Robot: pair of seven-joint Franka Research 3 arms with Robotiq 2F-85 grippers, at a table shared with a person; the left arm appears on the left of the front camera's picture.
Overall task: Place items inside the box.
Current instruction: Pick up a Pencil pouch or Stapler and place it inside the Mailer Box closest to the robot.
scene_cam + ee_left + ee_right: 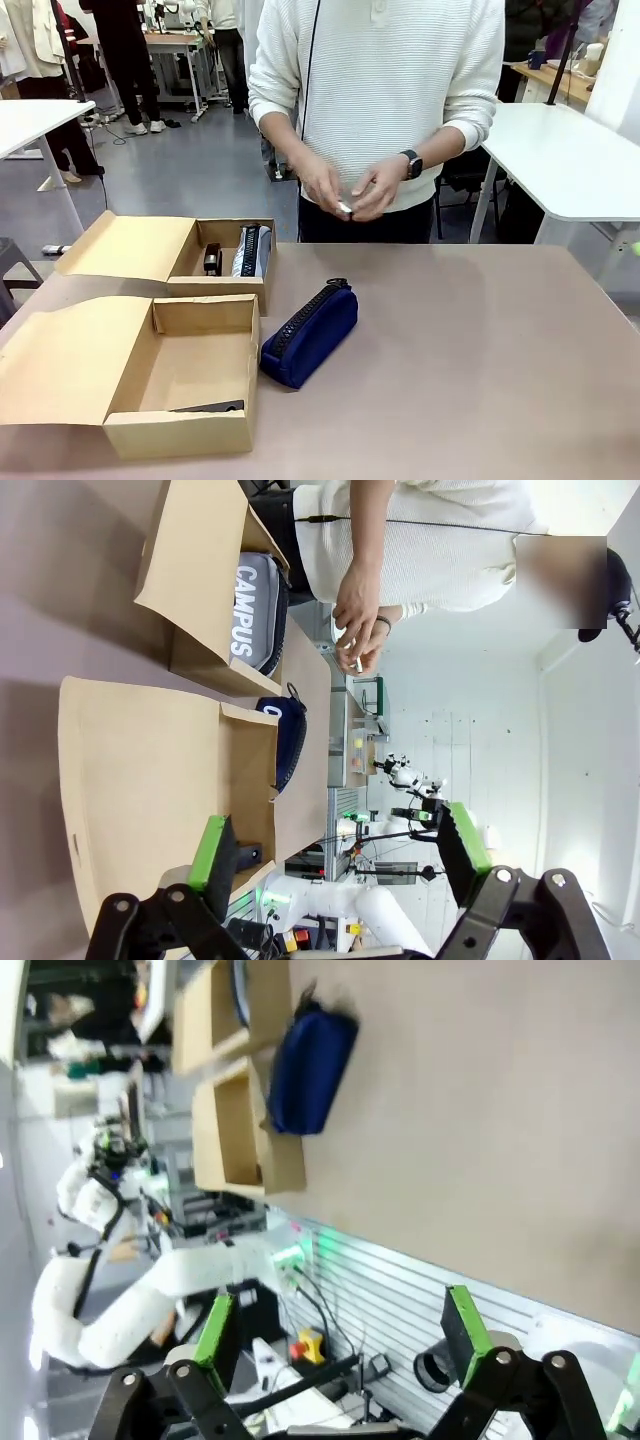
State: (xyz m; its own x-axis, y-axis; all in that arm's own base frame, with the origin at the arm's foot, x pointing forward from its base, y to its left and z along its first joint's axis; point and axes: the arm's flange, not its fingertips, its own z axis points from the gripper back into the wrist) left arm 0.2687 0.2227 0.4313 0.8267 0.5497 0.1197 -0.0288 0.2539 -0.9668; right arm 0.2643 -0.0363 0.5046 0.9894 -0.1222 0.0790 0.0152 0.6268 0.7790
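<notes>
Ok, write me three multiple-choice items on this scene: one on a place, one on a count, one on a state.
1. Where is the navy pouch?
A) on the table beside the near box
B) on the floor
C) in a gripper
2. How many open cardboard boxes are on the table?
A) one
B) two
C) three
3. The left gripper has its fingers:
A) open, empty
B) shut on a pouch
C) shut on a stapler
Answers: 1 A, it lies by the near box. 2 B, the near box and the far box. 3 A, the fingers stand apart, nothing between.
</notes>
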